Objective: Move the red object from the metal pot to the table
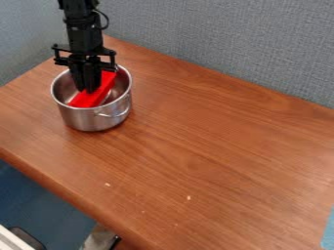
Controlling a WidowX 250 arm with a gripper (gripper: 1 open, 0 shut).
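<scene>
The metal pot (92,109) stands on the table (196,146) near its far left corner. The red object (100,91) lies tilted inside the pot, one end leaning up against the rim on the right. My gripper (90,80) reaches straight down into the pot from a black arm, its dark fingers shut on the red object near the block's upper part. The fingertips are partly hidden by the block.
A blue-grey textured wall runs behind the table. The table's front edge and rounded corner lie at the lower left, with floor below. Wood surface stretches to the right and front of the pot.
</scene>
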